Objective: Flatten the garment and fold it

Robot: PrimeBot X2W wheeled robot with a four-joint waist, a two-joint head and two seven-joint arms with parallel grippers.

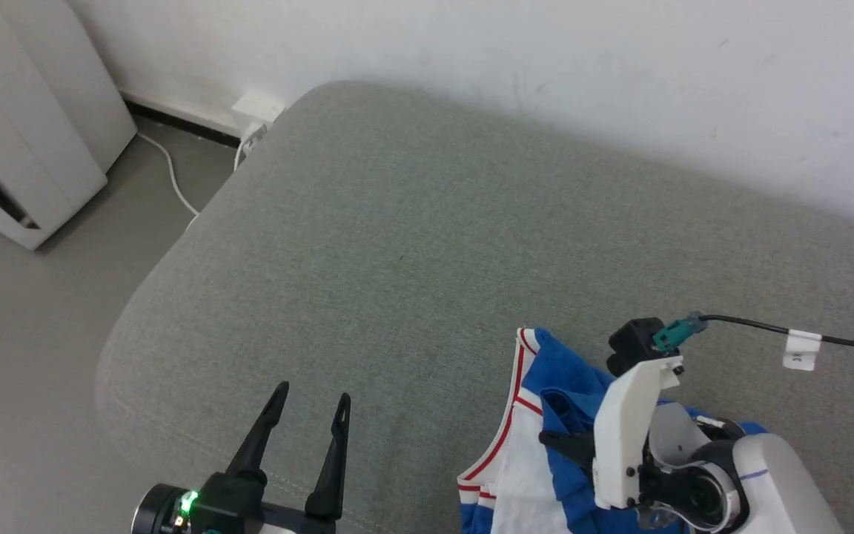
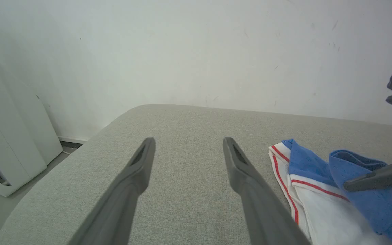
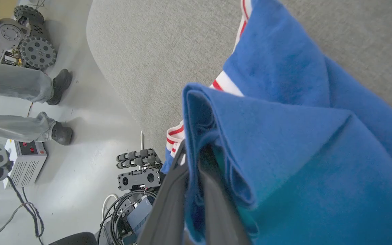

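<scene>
The blue garment (image 1: 545,437), with a white panel and thin red trim, lies bunched at the near right of the grey cushioned surface (image 1: 412,245). My right gripper (image 1: 557,439) is shut on a lifted fold of its blue cloth; in the right wrist view the garment (image 3: 284,143) drapes over the two dark fingers (image 3: 168,200). My left gripper (image 1: 310,397) hovers open over bare cushion to the left of the jersey, nothing between its fingers. From the left wrist the garment (image 2: 318,190) sits to the right of the left gripper (image 2: 187,143), with the right gripper (image 2: 376,177) pinching the blue fold.
A white wall (image 1: 545,81) runs behind the cushion. A white cabinet (image 1: 19,126) stands on the floor at far left, with a wall socket and white cable (image 1: 175,178) beside it. A person's feet (image 3: 58,112) and other robot equipment (image 3: 15,41) show in the right wrist view.
</scene>
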